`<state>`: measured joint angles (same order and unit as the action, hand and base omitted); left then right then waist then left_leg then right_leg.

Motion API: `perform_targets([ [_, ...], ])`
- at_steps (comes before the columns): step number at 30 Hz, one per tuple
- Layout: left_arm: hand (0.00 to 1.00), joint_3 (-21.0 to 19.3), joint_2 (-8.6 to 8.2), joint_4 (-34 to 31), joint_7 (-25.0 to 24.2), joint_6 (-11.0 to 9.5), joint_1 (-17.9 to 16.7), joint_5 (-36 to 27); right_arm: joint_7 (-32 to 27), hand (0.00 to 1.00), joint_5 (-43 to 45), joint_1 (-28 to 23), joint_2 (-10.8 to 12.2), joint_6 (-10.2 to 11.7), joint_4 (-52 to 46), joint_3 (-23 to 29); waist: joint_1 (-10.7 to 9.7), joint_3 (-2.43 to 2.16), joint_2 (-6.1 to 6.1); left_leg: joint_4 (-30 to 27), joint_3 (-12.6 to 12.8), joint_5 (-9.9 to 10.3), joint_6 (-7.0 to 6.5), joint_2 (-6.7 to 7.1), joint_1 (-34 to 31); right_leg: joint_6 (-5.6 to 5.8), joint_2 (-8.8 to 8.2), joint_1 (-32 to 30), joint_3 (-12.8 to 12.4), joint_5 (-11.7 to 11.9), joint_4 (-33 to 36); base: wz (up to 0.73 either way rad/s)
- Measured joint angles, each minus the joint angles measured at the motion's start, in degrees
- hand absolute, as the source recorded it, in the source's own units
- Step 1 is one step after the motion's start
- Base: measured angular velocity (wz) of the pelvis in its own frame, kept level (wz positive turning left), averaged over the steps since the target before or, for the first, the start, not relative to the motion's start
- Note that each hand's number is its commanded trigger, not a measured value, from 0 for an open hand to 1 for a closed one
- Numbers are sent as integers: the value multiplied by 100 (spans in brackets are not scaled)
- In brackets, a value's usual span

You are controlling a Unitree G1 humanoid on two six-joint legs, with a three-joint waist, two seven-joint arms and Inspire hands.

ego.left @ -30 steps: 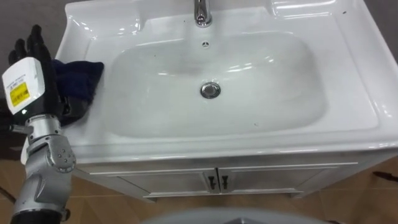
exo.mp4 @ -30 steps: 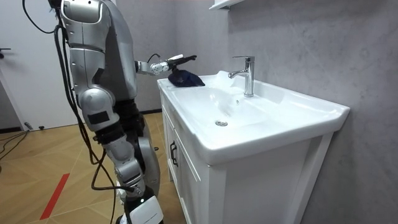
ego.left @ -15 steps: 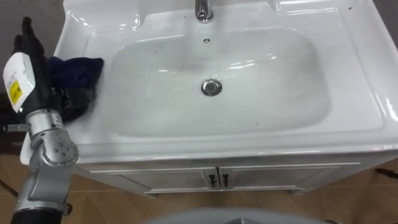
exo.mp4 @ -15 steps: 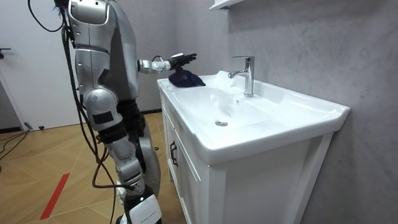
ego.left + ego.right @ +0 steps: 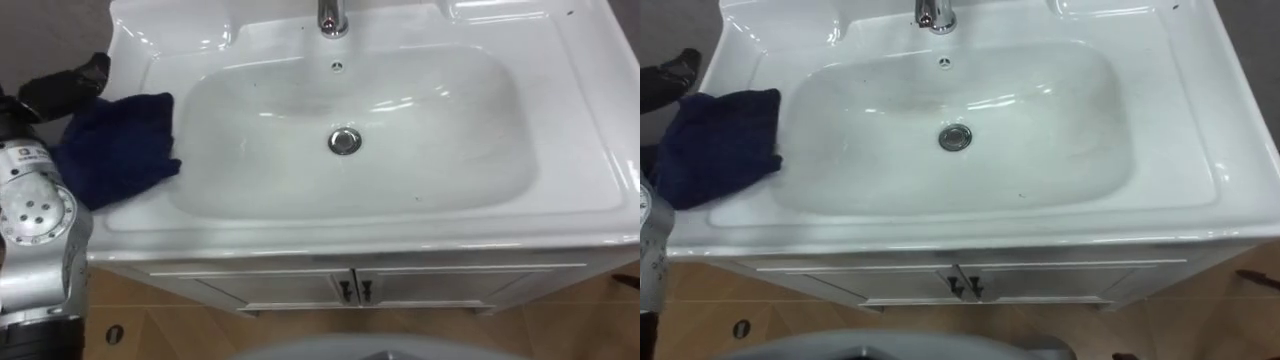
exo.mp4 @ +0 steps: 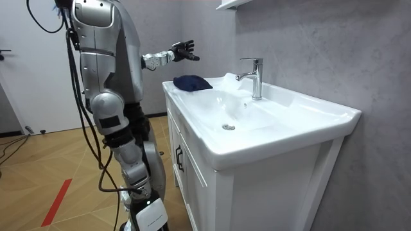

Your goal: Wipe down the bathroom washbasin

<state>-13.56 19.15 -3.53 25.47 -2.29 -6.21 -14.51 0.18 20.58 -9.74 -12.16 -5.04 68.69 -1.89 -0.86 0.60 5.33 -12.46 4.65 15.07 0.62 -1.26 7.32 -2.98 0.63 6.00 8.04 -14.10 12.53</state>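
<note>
A dark blue cloth (image 5: 115,148) lies crumpled on the left rim of the white basin (image 5: 560,110), just outside the bowl; the room view has the cloth (image 6: 191,81) at the basin's far corner from the camera. My left hand (image 5: 66,86) hovers above and to the left of the cloth, apart from it, its fingers relaxed and holding nothing. In the room view the left hand (image 6: 182,51) is raised well above the rim. I stand at the basin's front, facing it.
A chrome faucet (image 5: 331,14) stands at the back centre, and a round drain (image 5: 344,141) sits in the bowl's middle. Cabinet doors with small dark handles (image 5: 353,290) lie below the front edge. A grey wall (image 6: 321,45) backs the basin.
My left hand has lifted off the cloth, rising and drawing back to the left. The cloth stays on the rim, now fully uncovered.
</note>
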Motion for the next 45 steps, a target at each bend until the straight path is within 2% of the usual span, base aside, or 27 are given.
perform_targets([
  [3, 0, -153, -26, -50, -13, 0, 18, 29, -1, 0, 26, 75, 64, 3, 25, 68, 18, -35, -25, -8, -14, 0, 0, 0, 4, 0, 0, 16, 14, 0, 4, 1],
  [6, 0, -282, -24, -283, 115, 0, 20, 64, -32, 0, -59, 82, 78, 14, 88, 98, 25, -24, -54, -17, -26, 0, 0, 6, 14, 1, -9, 86, 52, 0, -4, 5],
  [9, 0, -386, -14, -568, 383, 0, 20, 87, -114, 0, -234, 74, 71, 6, 134, 103, 102, -27, 2, -24, -27, 0, 0, 13, 18, 21, -8, 98, 57, 20, -84, 0],
  [12, 0, -715, -6, -695, 656, -7, 20, 183, -125, 0, -228, 54, 71, -10, 237, 101, 193, -38, 93, -26, -61, 0, 0, 23, 22, 24, -23, 96, 97, 20, -77, 1],
  [15, 0, -1122, -7, -653, 898, -8, 14, 181, -73, 0, -230, 36, 63, -16, 307, 103, 289, -8, 175, -20, -64, 0, -1, 33, 17, 30, -38, 93, 127, 15, -74, 1],
  [17, 0, -1366, -5, -525, 1008, -16, -37, 184, -59, 0, -241, 2, 50, -21, 306, 106, 331, -41, 234, 12, -66, -2, -3, 39, 28, 35, -43, 92, 142, 2, -74, 5],
  [20, 0, -1566, -7, -237, 1090, -18, -196, 184, -55, 0, -257, -33, 54, -79, 250, 104, 520, -48, 203, 64, -205, -47, -24, 91, 38, 44, -55, 73, 166, -64, 22, 7],
  [23, 0, -1553, -42, 352, 1122, -24, -713, 175, -75, 0, -289, -1, 30, -112, 253, 104, 608, -76, 129, 72, -267, -51, -26, 119, 48, 57, -110, 95, 285, -100, 45, 18],
  [25, 0, -1552, -82, 955, 1126, 46, -1028, 178, -77, 0, -283, 73, 46, -129, 252, 101, 636, -88, 15, 67, -352, -50, -26, 130, 5, 60, -131, 101, 365, -110, 19, 24],
  [26, 0, -1551, -85, 1128, 1126, 55, -1047, 179, -76, 0, -281, 78, 49, -132, 251, 101, 665, -98, -9, 65, -383, -51, -26, 133, 3, 59, -132, 104, 369, -112, 19, 21],
  [28, 0, -1549, -103, 1634, 1117, 55, -1126, 209, -46, 0, -286, 80, 38, -134, 236, 103, 764, -89, -102, 59, -481, -50, -26, 148, -20, 66, -146, 131, 477, -118, 6, 21],
  [29, 0, -1548, -155, 2017, 1086, 62, -1178, 240, -8, 0, -293, 86, 6, -133, 229, 104, 788, -88, -158, 56, -507, -51, -27, 160, -45, 73, -156, 131, 494, -123, 5, 23],
  [31, 0, -1386, -430, 2428, 986, 102, -1435, 231, 17, 0, -303, 143, -61, -135, 184, 101, 850, -84, -217, -46, -575, -50, -30, 206, -107, 101, -173, 146, 587, -120, 0, 19],
  [32, 0, -1266, -470, 2569, 967, 101, -1492, 223, 33, 0, -325, 151, -81, -135, 186, 98, 859, -82, -220, -58, -588, -49, -32, 221, -109, 114, -193, 163, 621, -125, 0, 25],
  [33, 0, -1021, -503, 2958, 861, 104, -1527, 200, 80, 0, -382, 164, -105, -131, 189, 93, 867, -81, -217, -89, -652, -52, -35, 250, -124, 136, -249, 188, 648, -134, -10, 28],
  [36, 0, -399, -531, 4213, 533, 125, -1588, -65, 137, 0, -582, 307, -108, -131, 239, 69, 884, -60, -226, -112, -671, -58, -46, 277, -170, 165, -276, 189, 671, -155, -10, 10],
  [37, 0, -289, -555, 4389, 445, 163, -1607, -124, 140, 0, -672, 307, -108, -128, 237, 59, 878, -69, -209, -111, -681, -60, -50, 282, -171, 170, -282, 192, 692, -158, -9, 9],
  [38, 0, -197, -646, 4701, 259, 210, -1663, -155, 158, 0, -790, 292, -108, -120, 245, 65, 875, -64, -223, -107, -688, -64, -58, 291, -169, 182, -292, 202, 716, -165, -6, 12],
  [39, 0, -197, -722, 5027, 57, 253, -1680, -153, 209, 0, -794, 292, -107, -128, 254, 65, 867, -69, -215, -110, -712, -64, -59, 296, -167, 185, -294, 214, 728, -167, -10, 15],
  [42, 0, -189, -753, 5762, -401, 414, -1754, -36, 256, 0, -817, 283, -119, -138, 259, 96, 851, -62, -234, -147, -715, -66, -62, 298, -189, 184, -307, 230, 793, -167, -1, 8],
  [45, 0, -113, -793, 6026, -857, 589, -1845, 190, 373, 0, -1020, 281, -129, -133, 262, 96, 807, -59, -225, -160, -654, -68, -66, 295, -164, 182, -312, 290, 832, -168, -21, 7],
])
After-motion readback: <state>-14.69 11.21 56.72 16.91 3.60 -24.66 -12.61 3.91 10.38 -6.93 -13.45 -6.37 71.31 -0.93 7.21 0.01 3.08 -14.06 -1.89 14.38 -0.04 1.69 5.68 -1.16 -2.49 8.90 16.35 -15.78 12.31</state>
